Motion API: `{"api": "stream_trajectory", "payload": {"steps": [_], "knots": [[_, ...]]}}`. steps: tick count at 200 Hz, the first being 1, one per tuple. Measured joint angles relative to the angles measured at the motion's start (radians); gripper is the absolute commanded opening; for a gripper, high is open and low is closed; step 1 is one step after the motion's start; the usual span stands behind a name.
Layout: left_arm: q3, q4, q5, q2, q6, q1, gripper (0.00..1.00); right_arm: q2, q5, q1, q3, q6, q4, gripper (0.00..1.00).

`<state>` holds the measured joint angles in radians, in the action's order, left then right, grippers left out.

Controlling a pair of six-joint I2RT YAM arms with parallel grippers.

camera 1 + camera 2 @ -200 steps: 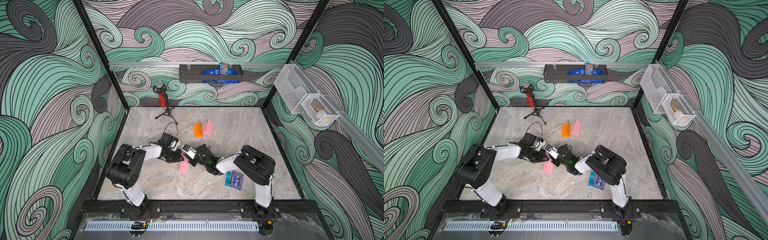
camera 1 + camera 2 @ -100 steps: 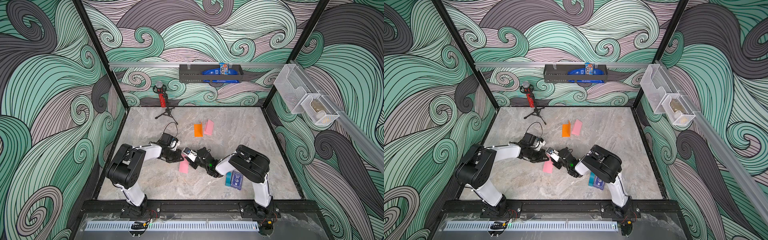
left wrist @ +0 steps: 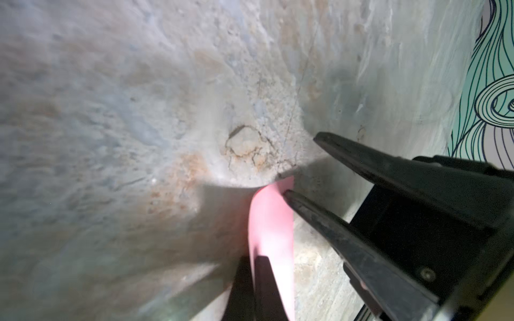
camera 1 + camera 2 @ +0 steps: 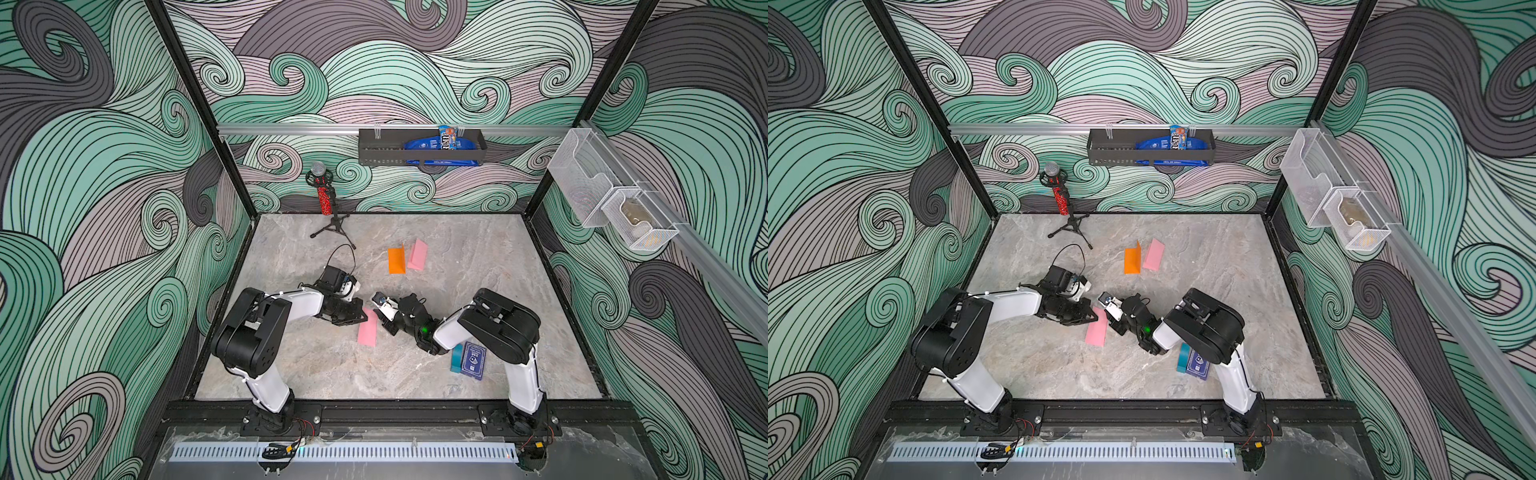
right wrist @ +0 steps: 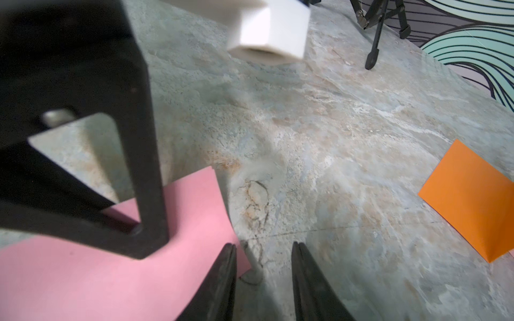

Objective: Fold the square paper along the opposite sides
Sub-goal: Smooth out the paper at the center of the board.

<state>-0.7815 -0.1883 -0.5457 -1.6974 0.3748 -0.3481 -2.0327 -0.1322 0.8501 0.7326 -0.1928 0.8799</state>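
The pink paper lies near the middle of the marble counter, between the two arms and a little toward the front edge. In both top views it looks like a narrow strip running front to back. Its far end is lifted. In the left wrist view the sheet curls up off the stone and into the left end effector, which is clamped on that end with no gap between its fingers. The right wrist view shows the same grip from the other side: the black tip of the left end effector is on the pink sheet, and the rest of the sheet lies flat on the counter. The right end effector is just beside the paper's edge. Its jaws are narrowly parted and there is only bare stone between them. One fingertip sits over a corner of the sheet, but I cannot tell whether it touches. Farther back on the counter, well apart from both arms, an orange folded paper stands tented next to a second pink sheet. A blue card box lies by the right arm. A microphone on a tripod stands at the back left corner.
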Motion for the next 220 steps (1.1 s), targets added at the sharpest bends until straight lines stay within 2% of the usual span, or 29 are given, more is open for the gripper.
{"api": "stream_trajectory", "payload": {"steps": [35,48,58,81,120,166,194,220], "knots": [[0.007,-0.003,0.016,0.015,0.000,0.000,0.00,0.063,-0.009,-0.041,-0.002,0.050,-0.112,0.37],[0.014,-0.009,0.018,0.034,0.000,0.000,0.00,0.124,-0.003,-0.051,-0.006,0.091,-0.187,0.43],[0.016,-0.013,0.002,0.047,0.004,0.001,0.00,0.190,0.018,-0.059,-0.003,0.143,-0.262,0.44],[0.017,0.014,-0.081,0.090,0.052,0.006,0.00,0.350,0.147,-0.095,0.032,0.299,-0.408,0.44],[0.030,0.185,-0.249,0.167,0.207,0.009,0.00,0.525,0.402,-0.163,0.019,0.582,-0.509,0.43],[0.060,0.397,-0.386,0.209,0.402,0.035,0.00,0.503,0.719,-0.240,0.000,0.892,-0.502,0.45],[0.060,0.486,-0.432,0.209,0.483,0.049,0.00,0.499,0.825,-0.253,-0.077,1.050,-0.380,0.46],[0.060,0.543,-0.460,0.209,0.536,0.059,0.00,0.489,0.870,-0.255,-0.091,1.119,-0.326,0.46]]}}
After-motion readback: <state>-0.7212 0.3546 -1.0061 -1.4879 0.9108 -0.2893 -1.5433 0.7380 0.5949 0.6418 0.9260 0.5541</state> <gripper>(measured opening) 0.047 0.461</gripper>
